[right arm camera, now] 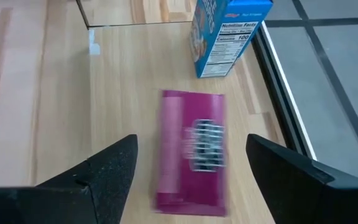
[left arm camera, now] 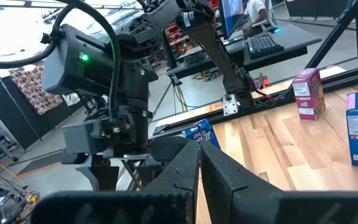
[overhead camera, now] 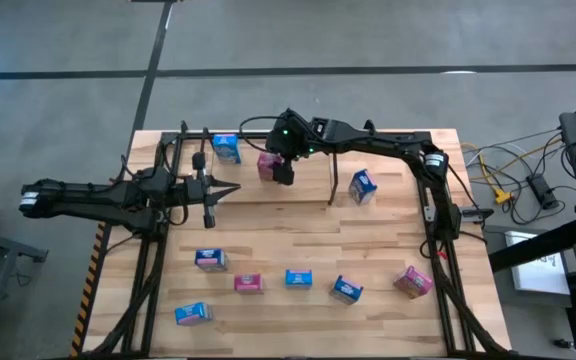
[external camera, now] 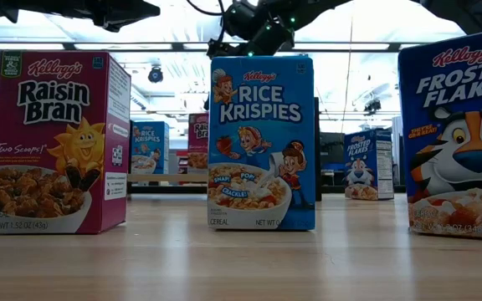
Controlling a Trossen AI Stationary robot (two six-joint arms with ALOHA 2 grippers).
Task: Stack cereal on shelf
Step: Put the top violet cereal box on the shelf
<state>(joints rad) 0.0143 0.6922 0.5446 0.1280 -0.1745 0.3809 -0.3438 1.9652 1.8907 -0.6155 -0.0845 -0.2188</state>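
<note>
Right pincer [right arm camera: 191, 165] spread wide above pink rectangular cardboard box [right arm camera: 193, 151], left pincer [left arm camera: 199, 168] clenched.

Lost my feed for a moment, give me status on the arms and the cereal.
Right gripper open, over pink box at shelf. Left gripper shut, empty, waiting table-left. Blue box stands beside pink box, apart.

We see a grey concrete floor [overhead camera: 368, 40] around the pale wood table [overhead camera: 298, 250], and a keyboard [left arm camera: 265, 42] on a desk behind.
</note>
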